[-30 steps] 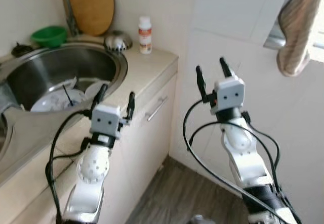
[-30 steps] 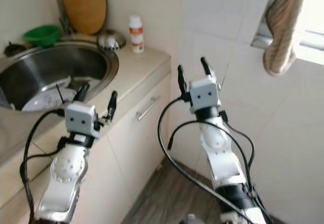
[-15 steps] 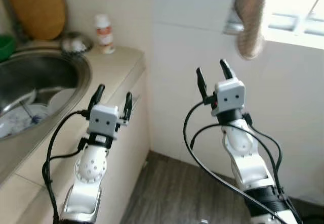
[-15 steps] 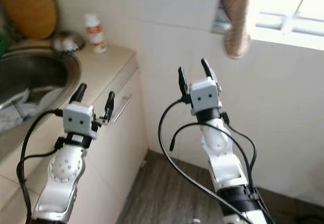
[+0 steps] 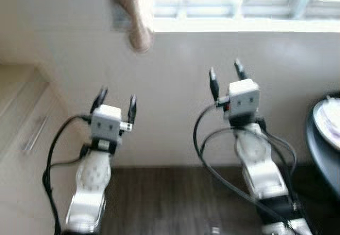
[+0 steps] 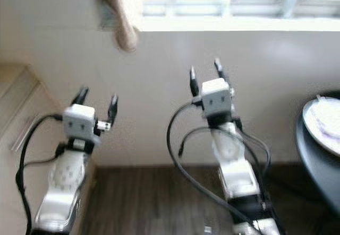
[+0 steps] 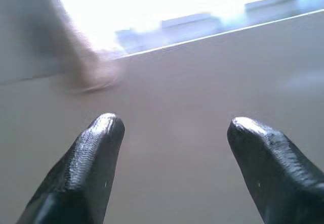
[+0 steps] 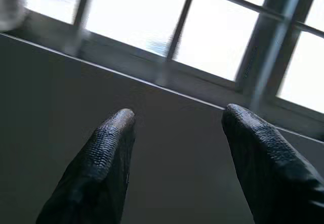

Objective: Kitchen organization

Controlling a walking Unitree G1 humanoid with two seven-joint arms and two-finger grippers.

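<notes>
Facing a plain pale tiled wall (image 5: pixel 175 86) under a bright window with a light frame (image 5: pixel 234 7). Blurred throughout the head views.

Left gripper (image 5: pixel 115 98) raised in front of the wall, fingers spread apart and empty, pointing up toward the window sill; black cable (image 5: pixel 53 150) looping from the white camera block down along the silver arm. In the left wrist view, two black rubbery fingertips (image 7: pixel 93 153) wide apart with nothing between, wall and window glare beyond.

Right gripper (image 5: pixel 225 74) held higher, also before the wall, fingers parted and holding nothing; thick black cables (image 5: pixel 212 160) curling beside the silver forearm. In the right wrist view, black fingers (image 8: pixel 109 153) apart, window bars and pale panes behind.

Beige striped cloth (image 5: pixel 133 17) hanging against the wall at the window's left end, above the left gripper, apart from it.

Dark round table (image 5: pixel 321 150) at the right edge of the head views, near the right arm without touching; white plate (image 5: pixel 328 121) lying at the table's far-left rim, contents too blurred to tell.

Beige cabinet front with a slim metal handle (image 5: pixel 33 134) at the left edge. Dark wood-look floor (image 5: pixel 170 198) below both arms.
</notes>
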